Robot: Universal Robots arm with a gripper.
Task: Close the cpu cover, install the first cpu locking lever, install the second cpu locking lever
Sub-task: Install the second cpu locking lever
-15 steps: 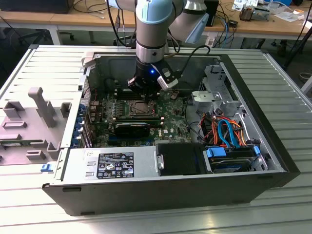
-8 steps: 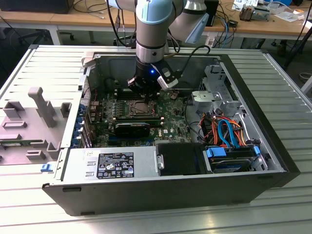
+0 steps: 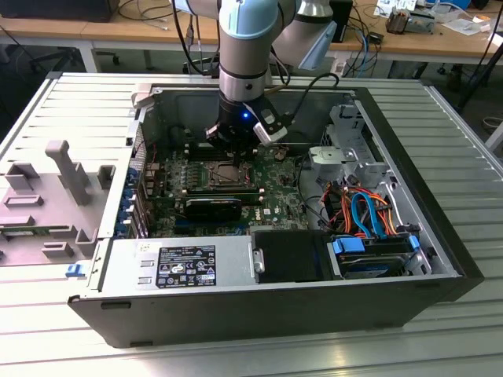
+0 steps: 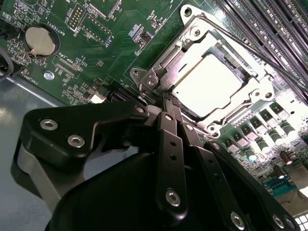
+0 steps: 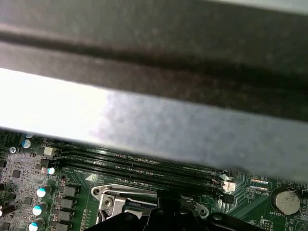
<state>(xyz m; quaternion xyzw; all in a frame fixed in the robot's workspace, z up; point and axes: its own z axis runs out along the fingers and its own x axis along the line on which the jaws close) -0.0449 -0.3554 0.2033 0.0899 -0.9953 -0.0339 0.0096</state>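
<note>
One cpu cover (image 4: 211,72), a silvery square frame, lies flat on its socket on the green motherboard (image 4: 120,29), directly under the tool (image 4: 168,108). The tool's black fingers (image 4: 171,139) are pressed together, clenched on nothing, with their tip at the cover's edge. One thin locking lever (image 4: 250,45) runs along the cover's far side, beside four black memory slots (image 5: 139,168). One round coin battery (image 4: 39,40) sits off to the tool's side. In the exterior view the tool (image 3: 236,161) hangs inside one open computer case (image 3: 440,236), with one grey power-supply box (image 3: 181,265) near the front. The case rests on a ribbed metal desk (image 3: 71,102); wooden benches (image 3: 118,31) stand behind.
</note>
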